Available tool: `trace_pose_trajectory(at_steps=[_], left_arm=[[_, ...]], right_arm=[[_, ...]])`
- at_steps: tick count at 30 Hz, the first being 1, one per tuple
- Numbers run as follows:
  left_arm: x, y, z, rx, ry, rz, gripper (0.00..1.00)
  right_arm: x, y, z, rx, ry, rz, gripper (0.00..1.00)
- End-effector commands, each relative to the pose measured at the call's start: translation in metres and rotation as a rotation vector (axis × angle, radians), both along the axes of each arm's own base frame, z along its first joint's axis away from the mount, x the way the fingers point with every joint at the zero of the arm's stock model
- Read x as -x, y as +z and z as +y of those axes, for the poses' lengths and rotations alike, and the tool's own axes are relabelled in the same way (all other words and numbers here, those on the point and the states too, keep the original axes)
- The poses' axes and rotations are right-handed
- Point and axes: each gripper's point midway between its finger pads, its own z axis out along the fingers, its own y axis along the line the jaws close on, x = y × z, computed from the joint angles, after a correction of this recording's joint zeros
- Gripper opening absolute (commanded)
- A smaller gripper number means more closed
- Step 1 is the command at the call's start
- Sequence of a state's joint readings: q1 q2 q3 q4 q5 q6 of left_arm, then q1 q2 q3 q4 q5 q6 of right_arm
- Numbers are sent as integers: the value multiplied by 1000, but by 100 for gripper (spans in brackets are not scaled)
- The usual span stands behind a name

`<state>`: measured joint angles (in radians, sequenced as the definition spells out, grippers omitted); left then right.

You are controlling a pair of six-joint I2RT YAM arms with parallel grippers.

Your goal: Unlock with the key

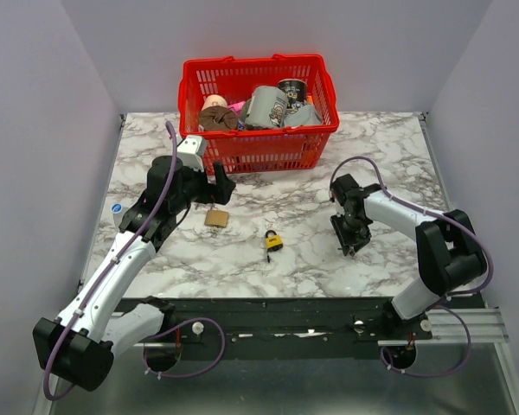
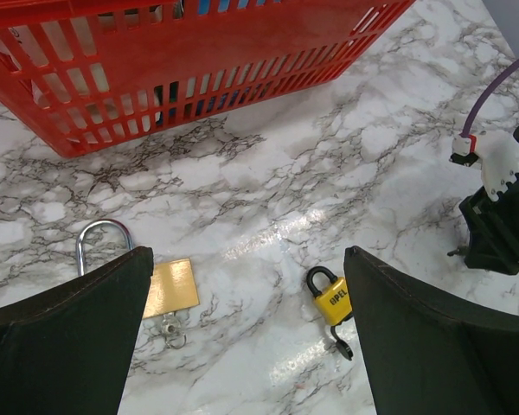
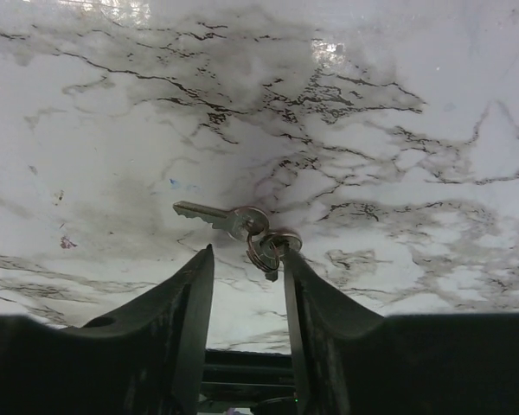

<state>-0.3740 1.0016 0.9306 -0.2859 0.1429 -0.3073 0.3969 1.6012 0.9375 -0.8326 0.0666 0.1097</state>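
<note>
A slim grey metal key [image 3: 209,213] lies flat on the marble on a ring [image 3: 261,245] with a second key, just beyond my right gripper [image 3: 247,252]. Its jaws stand apart, and the right fingertip touches the ring. In the top view the right gripper [image 1: 350,245] points down at the table right of the small yellow-and-black padlock [image 1: 273,240]; the key is too small to see there. My left gripper [image 2: 248,255] is wide open and empty, above the table behind a brass padlock [image 2: 169,287], near the basket's front.
A red basket [image 1: 259,149] full of several items stands at the back, and also shows in the left wrist view [image 2: 199,60]. The brass padlock [image 1: 216,218] lies left of the yellow one with a small key ring [image 2: 173,330] at its base.
</note>
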Motion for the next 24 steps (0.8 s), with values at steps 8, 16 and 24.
trace_pose_trajectory(at_steps=[8, 16, 24], left_arm=[[2, -2, 0, 10, -5, 11, 99], [3, 1, 1, 10, 0, -1, 99], [2, 1, 2, 7, 4, -9, 99]], right_arm=[[-3, 5, -2, 13, 14, 2, 31], [-6, 17, 8, -45, 28, -47, 1], [-13, 54, 37, -218, 69, -162, 1]])
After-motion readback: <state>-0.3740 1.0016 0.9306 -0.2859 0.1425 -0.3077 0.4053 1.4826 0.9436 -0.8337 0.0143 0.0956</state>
